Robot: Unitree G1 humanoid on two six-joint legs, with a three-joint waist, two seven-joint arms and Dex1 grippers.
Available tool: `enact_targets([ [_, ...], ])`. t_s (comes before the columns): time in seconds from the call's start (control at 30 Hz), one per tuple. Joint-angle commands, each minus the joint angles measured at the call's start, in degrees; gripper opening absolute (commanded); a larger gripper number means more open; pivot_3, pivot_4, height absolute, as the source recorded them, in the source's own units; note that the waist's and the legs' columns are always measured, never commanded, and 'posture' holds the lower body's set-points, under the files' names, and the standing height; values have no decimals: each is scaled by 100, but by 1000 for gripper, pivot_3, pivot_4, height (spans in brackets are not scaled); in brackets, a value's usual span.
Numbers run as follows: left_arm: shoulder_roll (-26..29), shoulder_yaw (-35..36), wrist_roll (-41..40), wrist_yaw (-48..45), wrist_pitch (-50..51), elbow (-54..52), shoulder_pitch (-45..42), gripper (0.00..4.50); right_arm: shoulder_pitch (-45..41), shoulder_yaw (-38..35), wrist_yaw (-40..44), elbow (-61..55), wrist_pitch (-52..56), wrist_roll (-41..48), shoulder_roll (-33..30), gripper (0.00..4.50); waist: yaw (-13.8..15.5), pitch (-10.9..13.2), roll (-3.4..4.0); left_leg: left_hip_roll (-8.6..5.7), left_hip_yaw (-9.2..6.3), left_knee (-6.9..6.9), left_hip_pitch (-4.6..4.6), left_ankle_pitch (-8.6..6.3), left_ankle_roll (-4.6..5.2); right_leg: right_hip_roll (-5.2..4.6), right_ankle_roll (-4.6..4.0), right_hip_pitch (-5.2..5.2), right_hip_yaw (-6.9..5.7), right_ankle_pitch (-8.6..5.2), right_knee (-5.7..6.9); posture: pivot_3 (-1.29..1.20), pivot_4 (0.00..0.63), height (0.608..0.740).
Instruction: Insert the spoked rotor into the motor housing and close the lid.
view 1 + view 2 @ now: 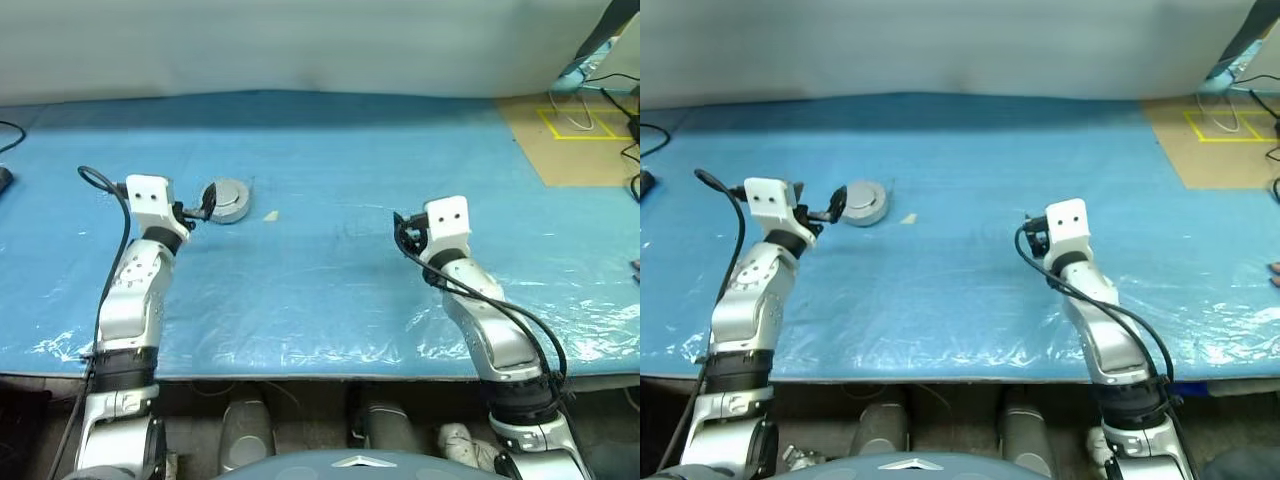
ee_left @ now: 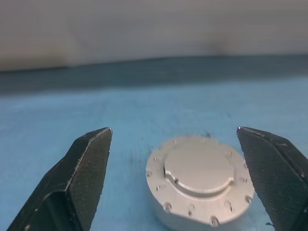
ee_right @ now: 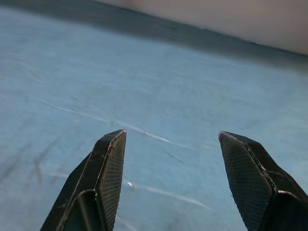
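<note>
The motor housing (image 1: 228, 200) is a short silver-grey can standing on the blue mat at the left. The lid (image 2: 198, 166) lies on top of it, smooth grey face up, ringed by small screws. The spoked rotor is hidden. My left gripper (image 1: 200, 207) hovers just in front of the housing and points at it. It is open, with its black fingers (image 2: 91, 163) wide on either side and not touching the can. My right gripper (image 1: 405, 232) hangs open over bare mat at the right, and nothing sits between its fingers (image 3: 113, 163).
A small pale scrap (image 1: 270, 215) lies on the mat just right of the housing. A brown board with yellow tape (image 1: 570, 140) and cables (image 1: 625, 110) occupy the far right corner. A black cable (image 1: 8, 135) enters at the far left. The table's front edge (image 1: 320, 375) runs close to my arms.
</note>
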Motion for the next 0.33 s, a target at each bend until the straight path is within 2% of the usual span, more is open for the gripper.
enact_targets([
  [0.03, -24, -270, 247, -48, -110, -781, 777, 4339, 290, -197, -190, -479, 74, -249, 112, 3234, -29, 0, 0, 0, 5, -5, -2, 0, 0, 2, 1, 0, 6, -1, -1, 0, 150, 740],
  [0.13, -127, -377, 181, -118, -64, -1045, 1178, 4339, 340, -146, -158, -527, 103, -350, 193, 3234, -45, 0, 0, 2, 7, -11, 0, -1, 0, 5, 2, -1, 8, -2, 1, 0, 150, 740],
  [0.33, -299, -262, 232, 100, -176, -833, 1031, 4339, -2, -197, -49, -262, 107, -489, 260, 3234, -40, 0, 0, -4, 12, 16, 15, -1, 4, 1, 30, -1, 19, -15, 4, 0, 150, 740],
])
